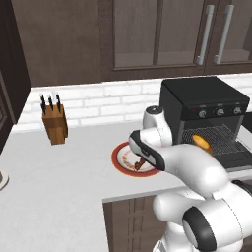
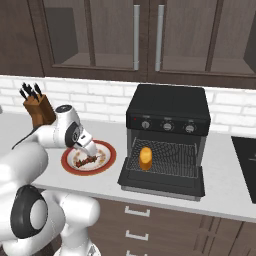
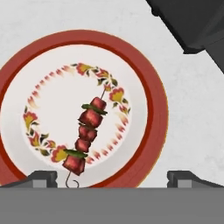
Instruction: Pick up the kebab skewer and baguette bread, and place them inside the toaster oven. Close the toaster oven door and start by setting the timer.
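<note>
The kebab skewer (image 3: 87, 131), a thin stick of dark red meat chunks, lies on a red-rimmed floral plate (image 3: 153, 100). My gripper (image 3: 111, 177) hangs open just above it, one fingertip on each side of the skewer's lower end and touching nothing. From the base, the gripper (image 2: 90, 150) hovers over the plate (image 2: 102, 161) and skewer (image 2: 87, 161), left of the toaster oven (image 2: 167, 107). The toaster oven door (image 2: 160, 182) is dropped open. The baguette bread (image 2: 145, 157), a stubby golden loaf piece, sits on the wire rack inside, also seen as the baguette bread (image 1: 201, 142).
A wooden knife block (image 1: 54, 123) stands at the back left against the white brick wall. Dark cabinets hang overhead. A black cooktop (image 2: 245, 165) lies right of the oven. The oven's round knobs (image 2: 167, 126) run above its opening. The counter edge runs just in front of the plate.
</note>
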